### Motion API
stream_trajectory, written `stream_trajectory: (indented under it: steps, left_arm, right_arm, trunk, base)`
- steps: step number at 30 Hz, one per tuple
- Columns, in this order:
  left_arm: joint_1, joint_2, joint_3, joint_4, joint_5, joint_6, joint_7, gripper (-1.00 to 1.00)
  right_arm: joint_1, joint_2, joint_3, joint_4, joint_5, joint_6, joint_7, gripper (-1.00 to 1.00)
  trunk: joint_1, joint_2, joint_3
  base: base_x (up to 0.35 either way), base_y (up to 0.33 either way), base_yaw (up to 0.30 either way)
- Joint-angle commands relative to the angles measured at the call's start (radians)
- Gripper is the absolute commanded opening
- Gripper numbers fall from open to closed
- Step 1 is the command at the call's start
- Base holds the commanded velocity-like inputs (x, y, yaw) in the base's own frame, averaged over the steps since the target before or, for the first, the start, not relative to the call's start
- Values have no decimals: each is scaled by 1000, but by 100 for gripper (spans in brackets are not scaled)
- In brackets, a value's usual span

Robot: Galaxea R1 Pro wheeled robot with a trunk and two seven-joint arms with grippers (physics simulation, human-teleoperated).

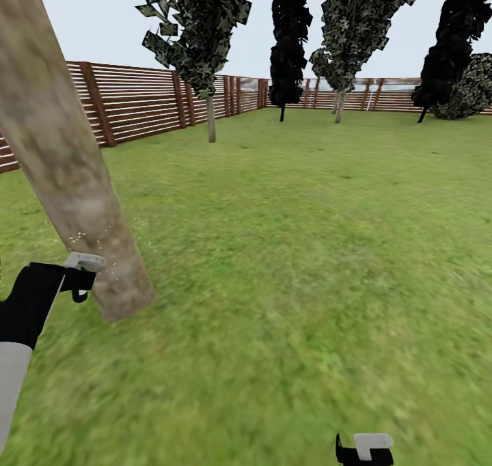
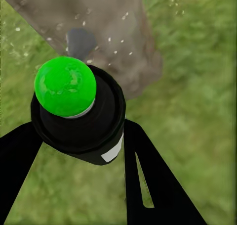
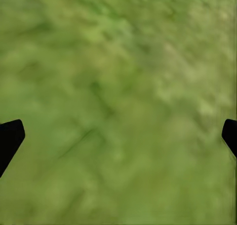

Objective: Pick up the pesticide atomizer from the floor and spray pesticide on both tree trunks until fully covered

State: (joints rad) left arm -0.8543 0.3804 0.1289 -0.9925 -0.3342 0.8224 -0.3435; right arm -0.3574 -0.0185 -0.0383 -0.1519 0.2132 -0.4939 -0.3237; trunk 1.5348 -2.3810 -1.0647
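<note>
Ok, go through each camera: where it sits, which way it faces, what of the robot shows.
Head view: on the head, looking down over the lawn to the fence; left gripper beside the tree trunk.
Left wrist view: along the fingers gripping the pesticide atomizer, facing the trunk.
Right wrist view: straight at grass; fingertips at the edges.
Head and left wrist share the speckled trunk.

Near mottled grey-brown tree trunk (image 1: 68, 172): cut off by the head view's top and left edges; crown out of frame.
Small black spray bottle with white band (image 2: 81, 118): its green tip hides the nozzle; lower body hidden between the black fingers (image 2: 153, 185).
Left claw (image 1: 82, 275): in view, its arm cut by the head view's left edge.
Right claw (image 1: 365, 449): cut by the bottom edge; in the wrist view, fingertips (image 3: 10, 136) only at the edges.
Green lawn (image 3: 118, 96): blurred.
</note>
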Motion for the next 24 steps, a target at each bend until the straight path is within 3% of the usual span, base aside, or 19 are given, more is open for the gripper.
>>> stream_trajectory:
  steps: [1, 7, 16, 20, 24]
  left_arm:
    - [0, 0, 0, 0, -2, 0, 1, -100]
    - [0, 0, 0, 0, -7, 3, 4, -100]
    - [1, 2, -5, 6, -11, 3, 13, -100]
    - [1, 2, -4, 14, -9, 1, 81, -100]
    - [2, 2, -2, 16, -11, 1, 91, -100]
  right_arm:
    - [0, 0, 0, 0, 0, 0, 0, 100]
    - [0, 0, 0, 0, 0, 0, 0, 100]
    - [0, -6, 0, 0, 0, 0, 0, 100]
    - [0, -6, 0, 0, 0, 0, -1, 100]
    - [0, -6, 0, 0, 0, 0, -2, 100]
  trunk:
    - [0, 0, 0]
    - [0, 0, 0]
    - [0, 0, 0]
    - [0, 0, 0]
    - [0, 0, 0]
  base:
    - [184, -237, 189]
    - [69, -258, 245]
    - [203, -212, 19]
    - [227, -177, 6]
    - [47, -38, 197]
